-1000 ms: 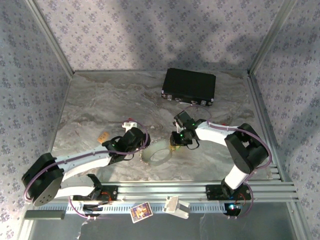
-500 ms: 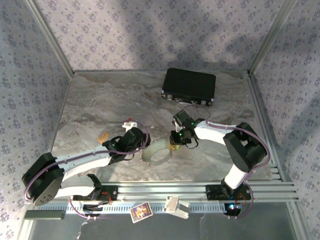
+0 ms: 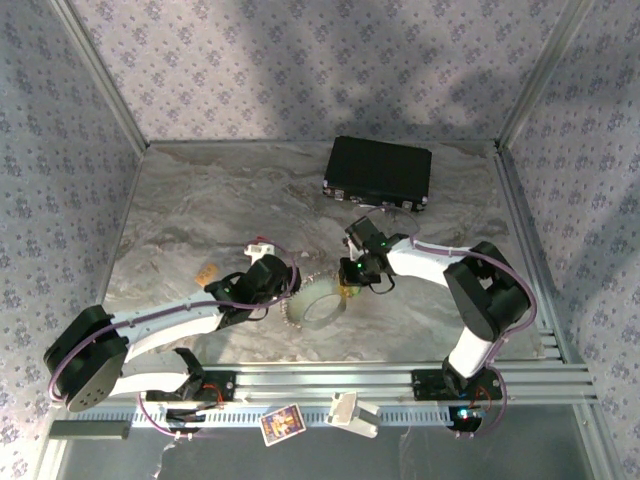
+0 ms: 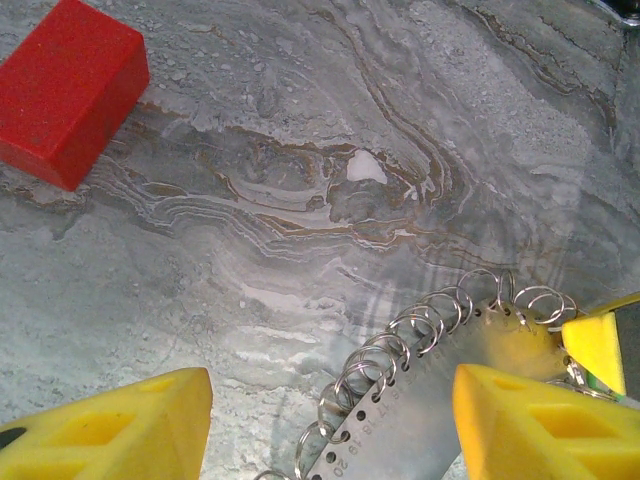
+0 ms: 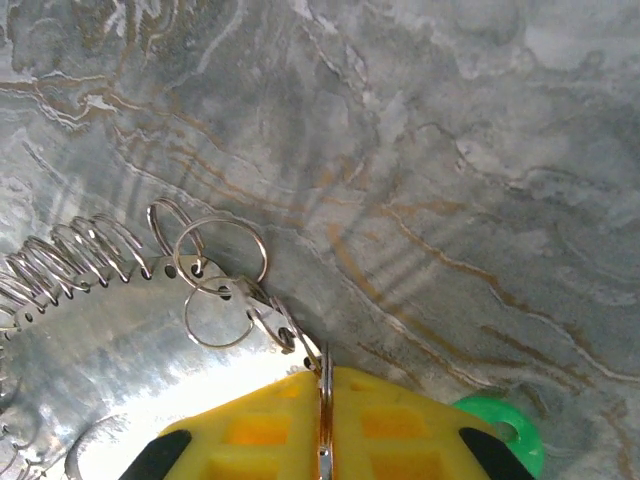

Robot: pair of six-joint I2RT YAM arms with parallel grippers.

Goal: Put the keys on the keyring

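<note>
1. Grip check: the right fingers (image 5: 250,430) are pressed together on a thin split ring (image 5: 324,440), held edge-on between the pads. The green key (image 5: 505,435) shows its head just beside them, low over the table (image 4: 300,200).
2. A small clasp (image 5: 275,325) runs from that ring toward the keyring (image 5: 100,340), which lies flat on the table, its rim crowded with wire loops (image 5: 215,255).
3. The left fingers (image 4: 110,430) stand apart, straddling the keyring's edge. One is clear of the plate; whether the other touches it I cannot tell.
4. The step in hand looks like working the green key's ring onto one loop. To do it well, pin the plate with the left fingers first, so it cannot slide away under the push.
5. Move the right side in small, slow strokes, with the pinched ring lined up to a single loop.
6. Likely trouble: the thin ring twisting out of the pads, or neighbouring loops snagging.
7. The red block (image 4: 70,90) lies well apart and needs no attention.
</note>
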